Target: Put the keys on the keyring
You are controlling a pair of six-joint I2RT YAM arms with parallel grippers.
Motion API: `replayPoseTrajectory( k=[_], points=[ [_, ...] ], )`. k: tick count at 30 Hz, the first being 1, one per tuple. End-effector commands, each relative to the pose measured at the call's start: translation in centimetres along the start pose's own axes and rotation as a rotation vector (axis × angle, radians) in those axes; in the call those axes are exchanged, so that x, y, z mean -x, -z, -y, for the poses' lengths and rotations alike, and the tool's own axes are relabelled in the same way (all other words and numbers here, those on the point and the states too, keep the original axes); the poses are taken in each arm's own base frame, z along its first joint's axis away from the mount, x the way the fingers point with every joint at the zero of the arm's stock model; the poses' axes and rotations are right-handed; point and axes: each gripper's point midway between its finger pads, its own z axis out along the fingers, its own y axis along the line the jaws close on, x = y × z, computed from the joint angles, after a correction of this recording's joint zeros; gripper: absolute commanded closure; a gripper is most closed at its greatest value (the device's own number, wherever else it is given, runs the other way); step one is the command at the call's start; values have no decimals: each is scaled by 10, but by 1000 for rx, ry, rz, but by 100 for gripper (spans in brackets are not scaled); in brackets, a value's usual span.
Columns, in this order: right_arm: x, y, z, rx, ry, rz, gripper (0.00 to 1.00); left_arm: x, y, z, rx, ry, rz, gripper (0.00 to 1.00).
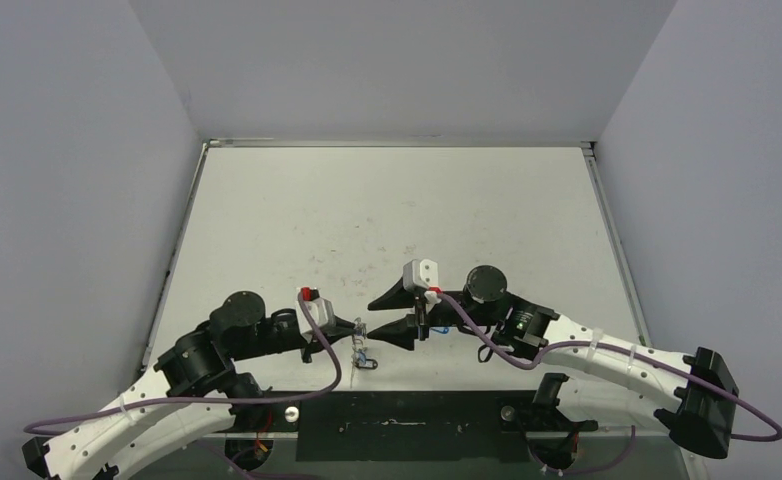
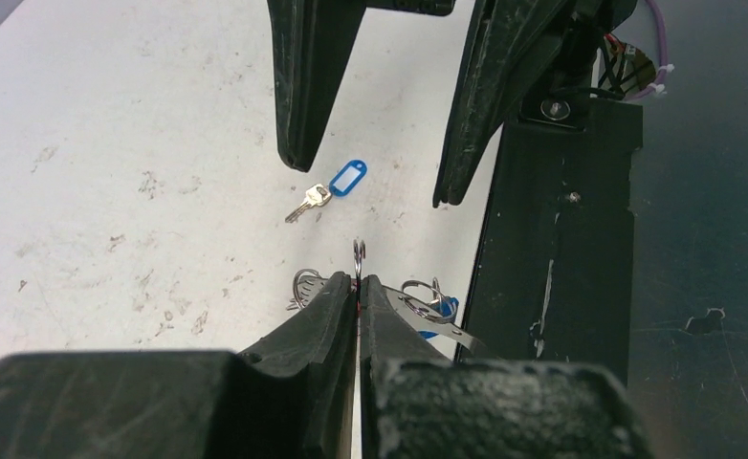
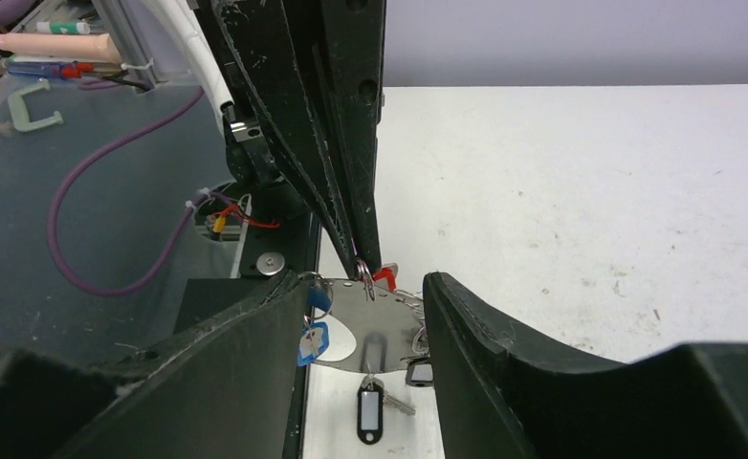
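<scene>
One key with a light blue tag point(image 2: 327, 188) lies loose on the white table point(image 1: 387, 210), joined to nothing. In the left wrist view it sits at about 11 o'clock from the left gripper point(image 2: 359, 287), under the gap of the right gripper point(image 3: 368, 287).

The left gripper's fingers are pressed together. They pinch a small split ring that pokes out past the tips, and a sliver of red shows between the pads. In the right wrist view the red tag point(image 3: 385, 275) sits at 3 o'clock of those tips, so this looks like the red-tagged key. The right gripper faces it with its fingers spread and holds nothing.

The keyring point(image 3: 389, 320) hangs or rests just below the left fingertips, at 6 o'clock in the right wrist view and at about 4 o'clock in the left wrist view. Blue tags point(image 3: 313, 320) cluster at its 9 o'clock edge, and a black-tagged key point(image 3: 368, 416) shows at 6 o'clock. I cannot tell whether these are threaded on it or only lie against it.

By my reading the task is partway through. The red-tagged key is held at the hoop, though I cannot make out whether it is on. The loose blue-tagged key has yet to be picked up and threaded.
</scene>
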Motion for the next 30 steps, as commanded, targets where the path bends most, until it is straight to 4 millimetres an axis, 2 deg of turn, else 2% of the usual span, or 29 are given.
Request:
replayPoseTrajectory(
  k=[1,9,17,27,30],
  points=[
    [27,1,3,-3,114,5,51,27,7,-1,-10,-58,3,100],
    [7,-9,5,34,108,-99,58,23,3,-1,-59,-75,-140,100],
    [-13,-19,5,52,82,-166,69,25,-2,1,-82,-77,-148,100],
    [-9,-26,0,65,78,-135,73,24,-6,5,-103,-61,-132,100],
    [-8,-27,1,64,75,-129,79,25,-7,6,-109,-58,-124,100]
  ],
)
